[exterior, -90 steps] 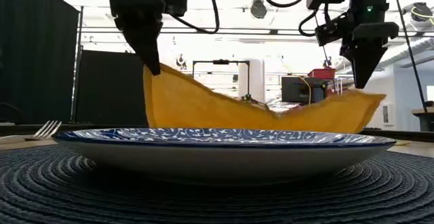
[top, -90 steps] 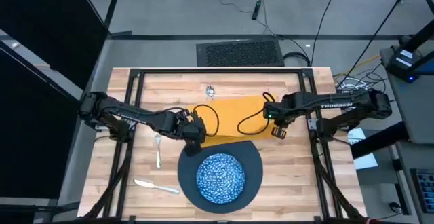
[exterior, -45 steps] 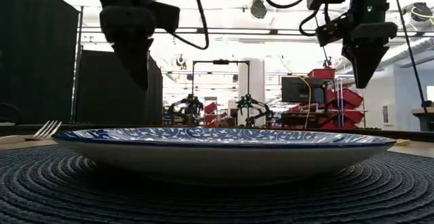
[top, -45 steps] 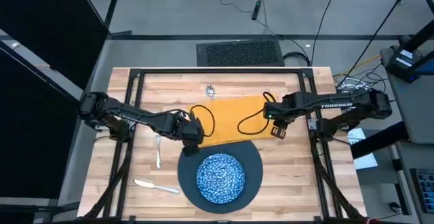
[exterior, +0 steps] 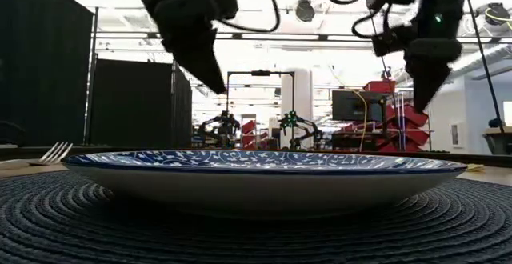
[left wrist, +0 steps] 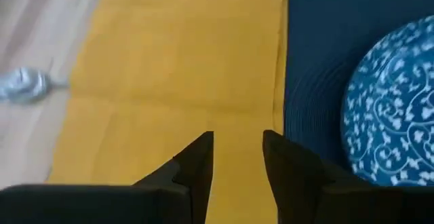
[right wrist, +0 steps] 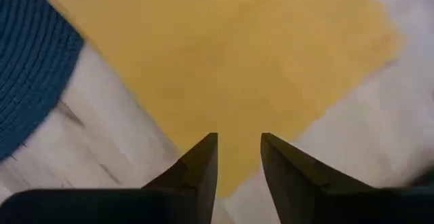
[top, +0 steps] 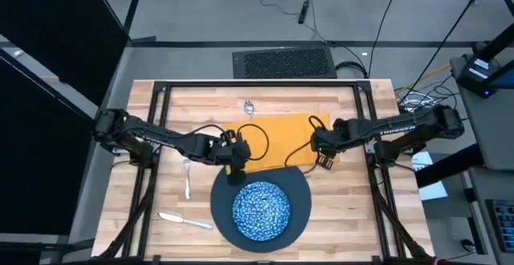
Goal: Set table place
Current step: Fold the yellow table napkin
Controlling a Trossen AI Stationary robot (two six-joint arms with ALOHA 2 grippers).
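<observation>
Mustard-yellow napkin [top: 277, 139] lies flat on wooden surface [top: 345, 209] behind patterned plate [top: 261, 209], soft, limp cloth best pinched at corner or edge, left gripper [left wrist: 237, 157] and right gripper [right wrist: 239, 157] above it, jaws narrowly apart, empty.

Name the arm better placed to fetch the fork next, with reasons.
Probably left: the fork lies on the table's left side, just beside the left gripper, open over the napkin. The right gripper hovers over the napkin's right end.
</observation>
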